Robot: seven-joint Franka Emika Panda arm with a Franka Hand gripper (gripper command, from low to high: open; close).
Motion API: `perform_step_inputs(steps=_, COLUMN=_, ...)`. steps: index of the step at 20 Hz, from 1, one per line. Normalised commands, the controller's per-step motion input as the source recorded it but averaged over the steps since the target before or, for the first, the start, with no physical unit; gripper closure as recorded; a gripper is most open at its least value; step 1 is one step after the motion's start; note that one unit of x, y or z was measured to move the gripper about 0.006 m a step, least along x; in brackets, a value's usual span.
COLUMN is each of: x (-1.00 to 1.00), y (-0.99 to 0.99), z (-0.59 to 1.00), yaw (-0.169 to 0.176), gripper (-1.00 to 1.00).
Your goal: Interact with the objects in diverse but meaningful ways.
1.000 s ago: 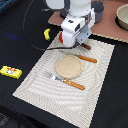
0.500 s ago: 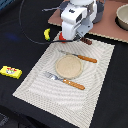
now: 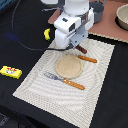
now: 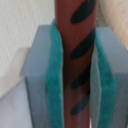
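Observation:
In the wrist view my gripper (image 4: pixel 75 85) is shut on the brown sausage stick (image 4: pixel 75 55), which has dark stripes and stands between the teal pads (image 4: pixel 52 80). In the exterior view the gripper (image 3: pixel 77 46) hangs over the far edge of the striped mat, just behind the round tan plate (image 3: pixel 68 67). The sausage's lower end (image 3: pixel 81 50) shows under the hand. A yellow banana (image 3: pixel 46 34) lies to the exterior view's left of the arm. The flat yellow packet (image 3: pixel 10 72) lies on the black table at the exterior view's left.
An orange-handled fork (image 3: pixel 64 80) and knife (image 3: pixel 86 59) flank the plate on the mat (image 3: pixel 45 95). A dark grey pot (image 3: pixel 98 11) and a tan bowl (image 3: pixel 122 16) stand on a brown board at the back. A black cable (image 3: pixel 25 42) curves across the table.
The arm has shifted slightly over the mat's far edge. The sausage stick stays in the gripper.

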Motion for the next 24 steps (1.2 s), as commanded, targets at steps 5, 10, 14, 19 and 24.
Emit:
perform_step_inputs(steps=5, x=0.01, y=-0.75, z=0.28, yaw=0.004, gripper=1.00)
perform_step_inputs(steps=10, x=0.11, y=-0.89, z=0.12, yaw=0.004, gripper=1.00)
perform_step_inputs(steps=14, x=0.10, y=-0.95, z=0.04, yaw=0.004, gripper=1.00)
perform_step_inputs(steps=19, x=0.08, y=-0.87, z=0.00, yaw=0.003, gripper=1.00)
perform_step_inputs(steps=24, x=0.10, y=-0.81, z=0.00, yaw=0.006, gripper=1.00)
